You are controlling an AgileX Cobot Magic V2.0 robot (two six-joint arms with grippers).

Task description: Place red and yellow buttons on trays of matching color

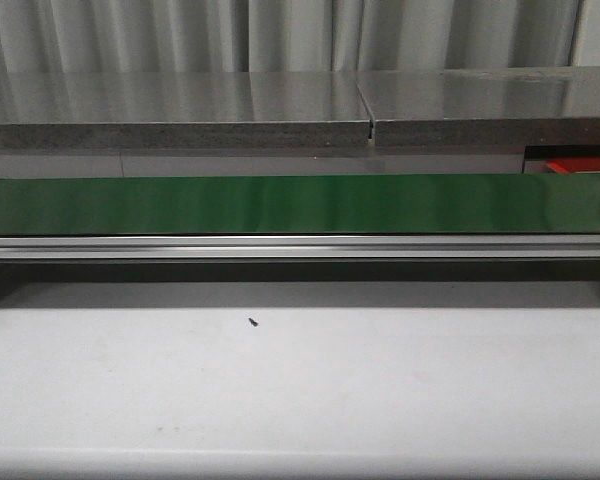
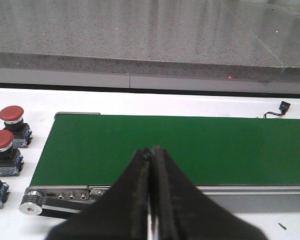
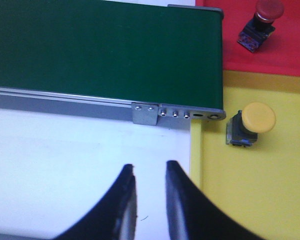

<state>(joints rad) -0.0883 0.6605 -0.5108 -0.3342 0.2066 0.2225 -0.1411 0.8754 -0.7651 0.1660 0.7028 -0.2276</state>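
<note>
A yellow button (image 3: 253,123), a domed cap on a grey base, stands upright on the yellow tray (image 3: 255,200). At its 12 o'clock, a red button (image 3: 260,24) sits on the red tray (image 3: 290,55). Three more red buttons (image 2: 4,145) wait beside the green belt (image 2: 165,150). Left gripper (image 2: 151,200) is closed on nothing; right gripper (image 3: 150,200) is slightly parted, empty.

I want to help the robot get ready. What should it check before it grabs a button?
1. Left claw open to grab: not ok, shut.
2. Right claw open: not ok, only slightly parted.
3. Green belt free of buttons: ok.
4. Red buttons waiting beside the belt's end: ok, three show.
5. Yellow button on yellow tray: ok.
6. Red button on red tray: ok.
</note>
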